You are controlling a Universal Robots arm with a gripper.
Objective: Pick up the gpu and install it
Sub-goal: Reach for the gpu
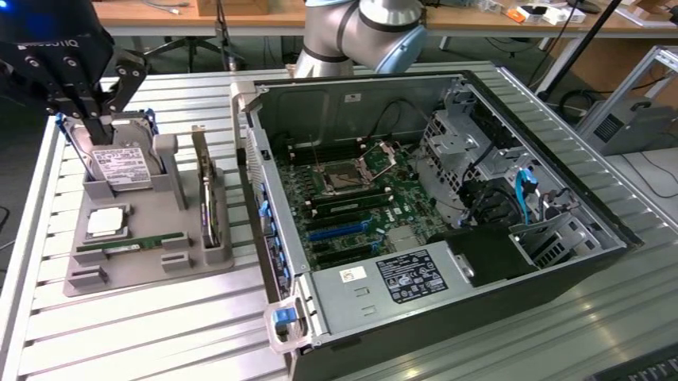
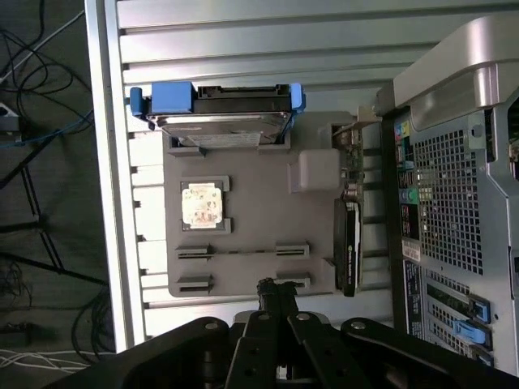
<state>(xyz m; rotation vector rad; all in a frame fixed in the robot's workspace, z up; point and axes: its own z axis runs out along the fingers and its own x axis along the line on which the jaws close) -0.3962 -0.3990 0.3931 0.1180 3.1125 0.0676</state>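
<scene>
My gripper [image 1: 101, 119], pinched closed and empty, hangs above the grey holder [image 1: 148, 213] where the gpu [image 1: 215, 214] stands on edge.

You could read just one word: part of the brand "ROBOTIQ", in pale letters on the black body of the gripper [image 1: 94, 128]. The white label on the hard drive [image 1: 119, 167] and the stickers on the power supply [image 1: 408, 278] carried print too fine for you to read.

We see the hand [image 1: 94, 125] cropped at upper left; hard drive [image 1: 122, 168] label too small to read.
</scene>
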